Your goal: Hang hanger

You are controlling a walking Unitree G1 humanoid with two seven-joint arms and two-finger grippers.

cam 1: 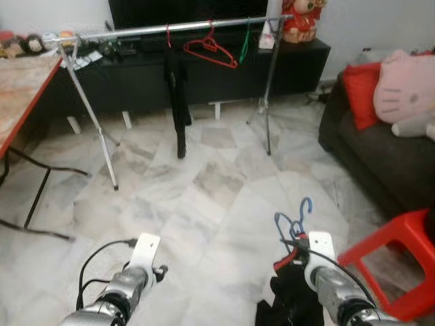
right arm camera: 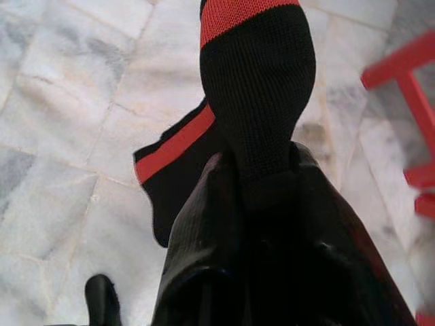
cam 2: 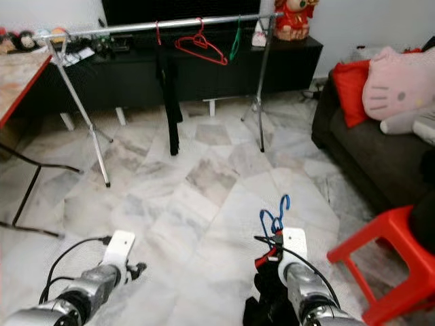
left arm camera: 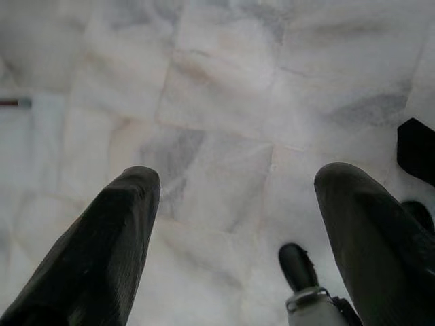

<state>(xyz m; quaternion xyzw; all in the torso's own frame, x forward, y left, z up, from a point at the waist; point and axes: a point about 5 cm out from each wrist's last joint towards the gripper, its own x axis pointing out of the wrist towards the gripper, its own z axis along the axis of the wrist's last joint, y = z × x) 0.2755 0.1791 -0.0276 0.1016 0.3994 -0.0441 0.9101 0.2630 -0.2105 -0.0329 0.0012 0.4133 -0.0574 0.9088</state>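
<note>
Item: blue hanger (cam 1: 293, 221), carrying a black garment with red stripes (right arm camera: 255, 102). Location: the right gripper (right arm camera: 262, 197) is clamping it low in front of the robot, fingers pressed together on the knit fabric, hook rising above the wrist. The garment is draping down toward the marble floor (cam 1: 204, 197).

Item: left gripper (left arm camera: 234, 224). Its fingers are standing wide apart, holding nothing, and pointing down at the floor.

Item: clothes rail (cam 1: 170, 28), silver, on splayed legs, well apart from the robot across the room, in front of a black cabinet (cam 1: 204, 68). It is already bearing a red hanger (cam 1: 211, 51), a hanging black garment (cam 1: 178, 102) and what is probably a green hanger (cam 1: 245, 42), though that one is too thin to tell for sure.

Other fixtures: a bench (cam 1: 20, 88) with a red edge on the left, a dark sofa (cam 1: 380, 156) with a red cushion (cam 1: 360, 95) and a pink plush (cam 1: 404, 85) on the right, a red stool (cam 1: 394, 265) just beside the right arm.

Progress: the hanger is in hand and loaded; the approach to the rail and the hooking over the bar are both remaining. Roughly the first part of the job appears done.
</note>
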